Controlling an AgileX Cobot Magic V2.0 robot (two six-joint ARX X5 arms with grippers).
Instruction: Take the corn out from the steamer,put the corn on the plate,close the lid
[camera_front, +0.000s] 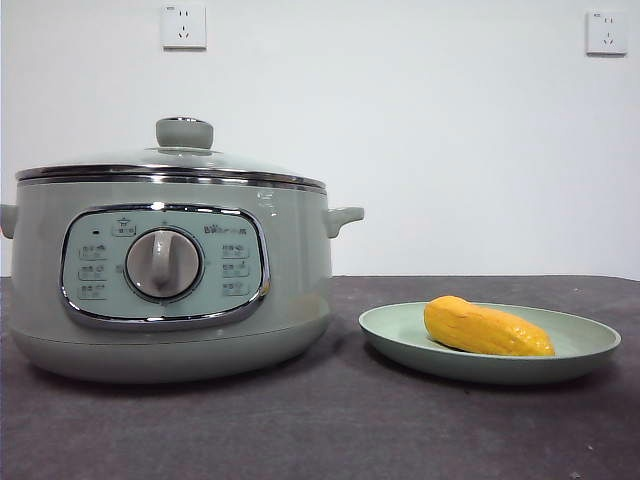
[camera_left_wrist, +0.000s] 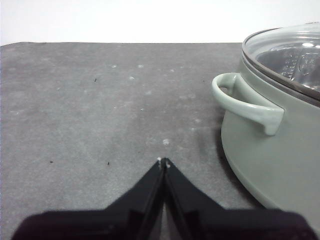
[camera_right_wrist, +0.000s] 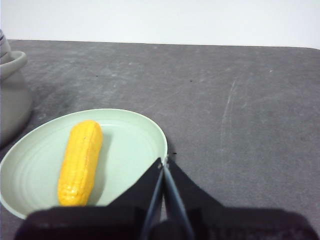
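— Across the front view, item one: the corn (camera_front: 487, 329) lying on the plate (camera_front: 590, 352); the lid (camera_front: 170, 160) seated on the steamer (camera_front: 170, 290). Anything left?

— Judged complete. Left wrist view: left gripper (camera_left_wrist: 163, 162), jaws pressed together, empty, just beside the steamer's handle (camera_left_wrist: 247, 102). Right wrist view: right gripper (camera_right_wrist: 163, 161), jaws likewise together, holding nothing, at the plate's rim — corn untouched.

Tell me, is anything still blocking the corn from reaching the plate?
No. The corn already lies on the plate, and the lid sits closed on the steamer. Nothing visible stands between them.
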